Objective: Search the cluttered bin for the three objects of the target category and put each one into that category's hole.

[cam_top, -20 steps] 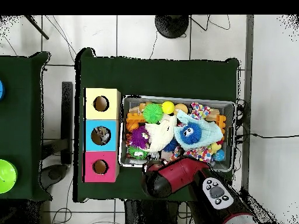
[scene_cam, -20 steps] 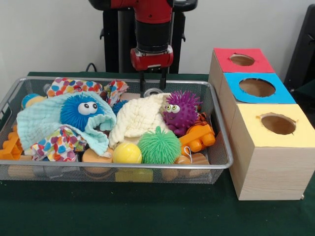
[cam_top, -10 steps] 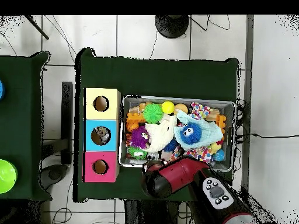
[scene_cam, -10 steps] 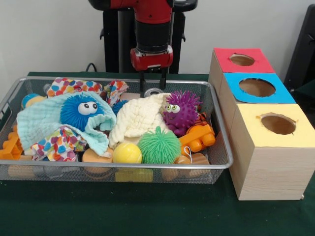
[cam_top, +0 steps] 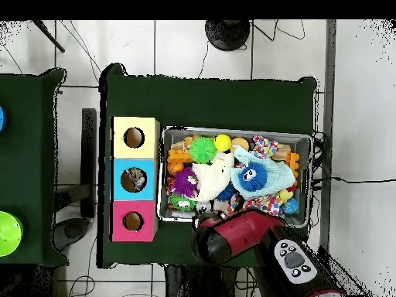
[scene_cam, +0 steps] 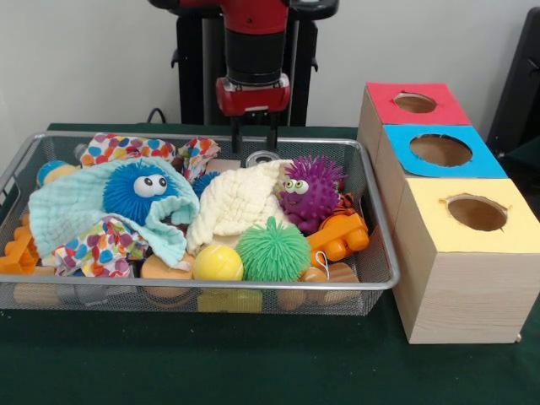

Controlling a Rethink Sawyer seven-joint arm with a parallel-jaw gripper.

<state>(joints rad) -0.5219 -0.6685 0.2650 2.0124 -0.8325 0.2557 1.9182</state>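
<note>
The red and black arm's gripper [scene_cam: 253,141] hangs over the far edge of the silver wire-mesh bin [scene_cam: 381,253], its two thin black jaws spread slightly and holding nothing. In the bin, a purple spiky ball with eyes [scene_cam: 310,190] sits just beside a cream waffle-weave cloth [scene_cam: 236,202], facing the camera. A green spiky ball [scene_cam: 272,249] and a yellow smooth ball [scene_cam: 218,263] lie nearer. A blue spiky ball with eyes [scene_cam: 139,190] rests on a pale mint cloth [scene_cam: 67,211]. Beside the bin on the green worktop [scene_cam: 253,363] stand three wooden boxes with red [scene_cam: 439,105], blue [scene_cam: 481,160] and yellow [scene_cam: 523,232] holed tops.

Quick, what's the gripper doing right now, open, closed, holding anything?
Gripper: open and empty, its fingers apart above the far edge of the wire bin.
</note>
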